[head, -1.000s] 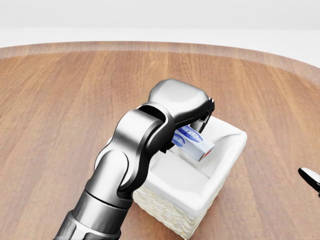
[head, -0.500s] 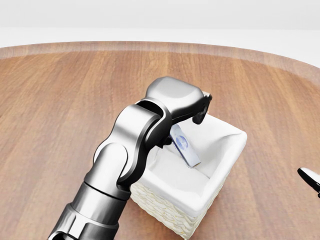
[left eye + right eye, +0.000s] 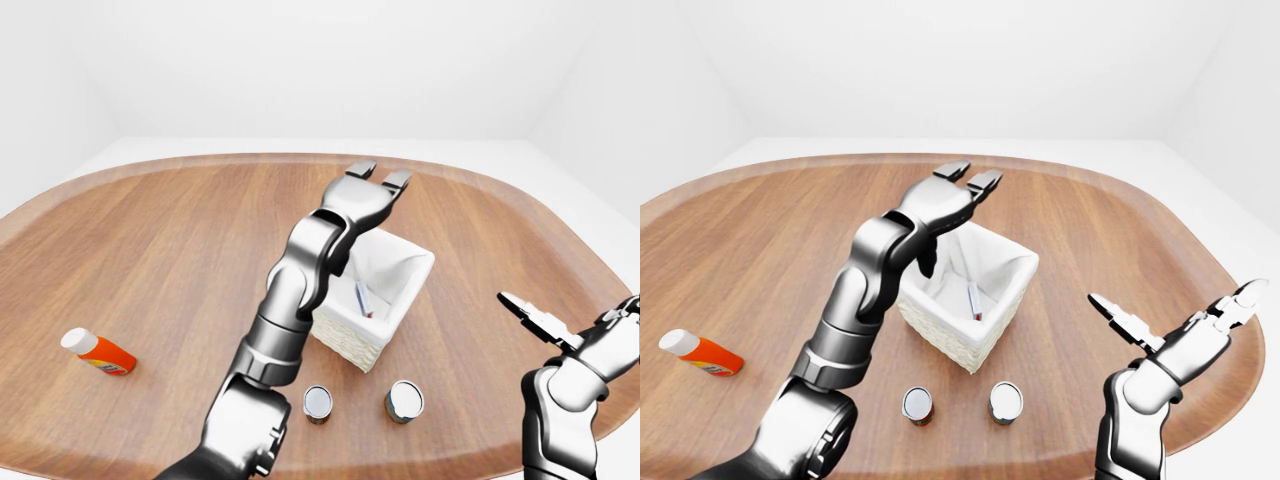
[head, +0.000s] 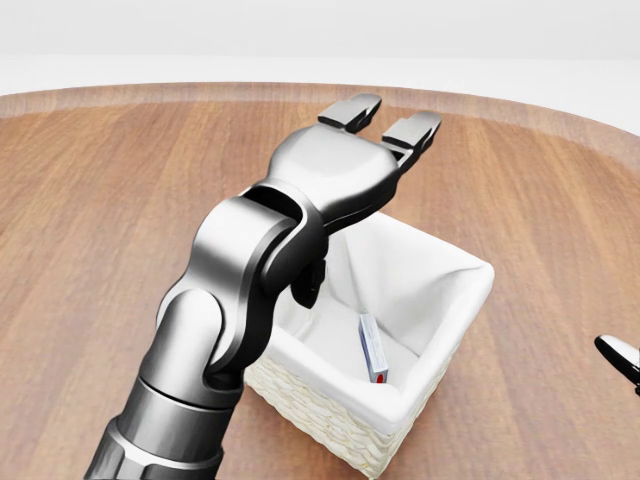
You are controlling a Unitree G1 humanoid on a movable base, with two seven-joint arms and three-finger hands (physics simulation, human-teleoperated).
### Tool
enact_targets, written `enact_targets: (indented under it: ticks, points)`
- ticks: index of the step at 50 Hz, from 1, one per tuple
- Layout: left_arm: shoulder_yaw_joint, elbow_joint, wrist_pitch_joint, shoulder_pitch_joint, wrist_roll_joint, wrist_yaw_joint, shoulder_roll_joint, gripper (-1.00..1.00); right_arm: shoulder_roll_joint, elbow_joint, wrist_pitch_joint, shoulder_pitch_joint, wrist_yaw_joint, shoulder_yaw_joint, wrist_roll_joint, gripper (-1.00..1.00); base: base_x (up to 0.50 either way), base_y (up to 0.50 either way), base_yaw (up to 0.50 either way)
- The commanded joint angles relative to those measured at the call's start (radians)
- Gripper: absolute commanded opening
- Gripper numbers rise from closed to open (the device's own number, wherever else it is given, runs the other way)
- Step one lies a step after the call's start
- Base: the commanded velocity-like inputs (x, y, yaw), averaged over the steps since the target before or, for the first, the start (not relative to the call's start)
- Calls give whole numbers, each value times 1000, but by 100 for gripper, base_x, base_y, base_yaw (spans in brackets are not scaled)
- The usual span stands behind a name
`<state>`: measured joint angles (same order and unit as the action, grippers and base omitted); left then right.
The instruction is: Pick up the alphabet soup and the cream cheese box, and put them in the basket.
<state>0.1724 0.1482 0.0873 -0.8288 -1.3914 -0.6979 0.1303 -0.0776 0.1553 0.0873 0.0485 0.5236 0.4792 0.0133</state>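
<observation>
- White-lined wicker basket (image 4: 455, 330) holds the cream cheese box (image 4: 373, 349), standing on edge, long axis running 11 to 5 o'clock in the head view.
- Left hand (image 4: 378, 120) hovers above, fingers spread, empty.
- Right hand (image 3: 1170, 335) open.
- Two cans (image 3: 404, 400) stand on the desk (image 3: 170, 240) at the basket's 6 o'clock.

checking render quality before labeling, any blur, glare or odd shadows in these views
Head view: sharp, with bright highlights on the left hand and a soft shadow inside the basket, where the cream cheese box stays readable. Left-eye view: wide-angle, the table edge bows and the two cans are small but crisp. Right-eye view: same even lighting, no blur.
</observation>
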Motion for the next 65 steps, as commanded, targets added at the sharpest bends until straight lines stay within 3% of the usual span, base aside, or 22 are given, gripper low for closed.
enact_targets:
  ticks: [1, 8, 15, 17, 23, 26, 30, 32, 33, 34, 37, 38, 49, 56, 60, 65]
  points:
    - [-26, -198, 0, 85, 32, 0, -44, 100, 0, -1, 0, 0, 0, -2, 1, 100, 0, 0, 0]
    - [-60, -330, 0, 135, 86, 78, -92, 100, 1, -9, 0, -1, 0, -1, 3, 100, 0, 0, 0]
    - [-84, -420, 0, 144, 136, 47, -133, 100, 0, 2, 0, 0, 0, -1, 1, 100, 0, 0, 0]
    - [-89, -463, -14, 164, 165, 50, -129, 100, 1, 5, 0, 1, 0, -1, 2, 100, 0, 0, 0]
    - [-114, -541, -16, 248, 196, 79, -167, 100, 3, 9, 0, 4, 0, -1, 2, 100, 0, 0, 0]
    - [-103, -649, -8, 301, 171, 44, -172, 100, 2, 6, 0, 3, 0, 0, 3, 100, 0, 0, 0]
    - [-154, -749, -45, 316, 230, 0, -198, 100, 3, 6, 0, 3, 0, -1, 8, 100, 0, 0, 0]
    - [-173, -784, -82, 330, 268, 4, -204, 100, 2, -2, 0, 1, 0, -2, 8, 100, 0, 0, 0]
    - [-179, -799, -136, 331, 211, 7, -198, 100, 2, -2, 0, 0, 0, -3, 8, 100, 0, 0, 0]
    - [-185, -821, -119, 342, 285, 13, -216, 100, 2, -1, 0, 1, 0, -3, 9, 100, 0, 0, 0]
    - [-212, -893, -151, 382, 307, 28, -239, 100, 2, 4, 0, 2, 0, -3, 9, 100, 0, 0, 0]
    - [-223, -890, -175, 389, 272, 19, -240, 100, 2, 1, 0, 1, 0, -3, 9, 100, 0, 0, 0]
    - [-321, -990, -175, 448, 422, 40, -340, 100, 1, -5, 0, 0, 0, -1, 12, 100, 0, 0, 0]
    - [-418, -1023, -175, 474, 569, 79, -393, 100, -2, -12, 0, -2, 0, -2, 12, 100, 0, 0, 0]
    - [-510, -1069, -175, 514, 658, 95, -446, 100, -2, -14, 0, -3, 0, -4, 14, 100, 0, 0, 0]
    - [-582, -1100, -175, 555, 715, 97, -493, 100, -2, -10, 0, -1, 0, -4, 13, 100, 0, 0, 0]
